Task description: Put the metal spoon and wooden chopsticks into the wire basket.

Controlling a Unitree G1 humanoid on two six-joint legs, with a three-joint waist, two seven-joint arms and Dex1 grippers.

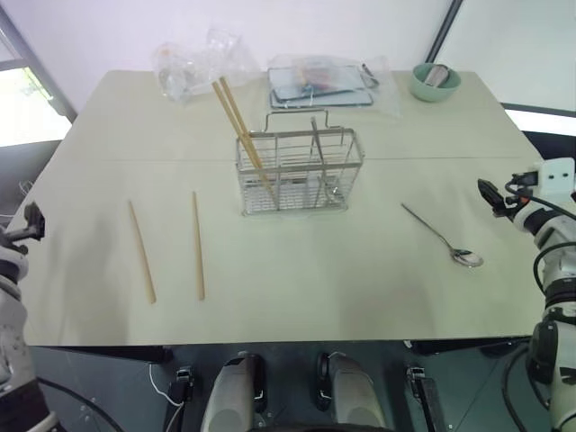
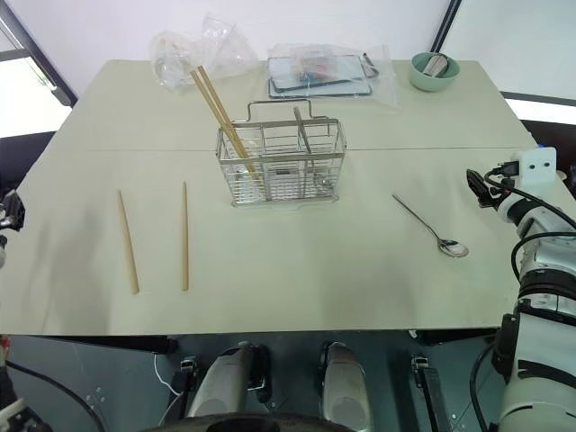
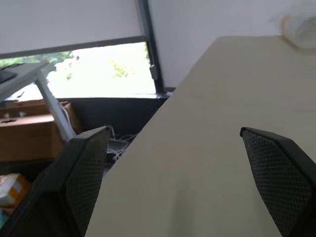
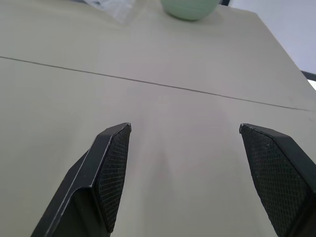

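From the head camera I see a pale table (image 1: 360,288) with crumpled clear plastic bags (image 1: 193,63), a bagged flat tray (image 1: 319,83) and a pale green bowl (image 1: 436,82) along the far edge, none of it between my hands and the work. The wire basket (image 1: 297,171) stands mid-table, a silver grid with a thin loop handle; two wooden chopsticks (image 1: 238,121) already lean out of its left compartment. Two more chopsticks (image 1: 171,245) lie flat and apart, left of the basket. The metal spoon (image 1: 441,236), slim and shiny, lies right of the basket, bowl toward me. My left hand (image 1: 31,220) sits at the table's left edge, my right hand (image 1: 490,196) past the spoon's right.

Left wrist camera: left hand released, fingers (image 3: 81,177) wide, bare table beyond.

Right wrist camera: right hand released, fingers (image 4: 111,173) spread over bare table, green bowl ahead
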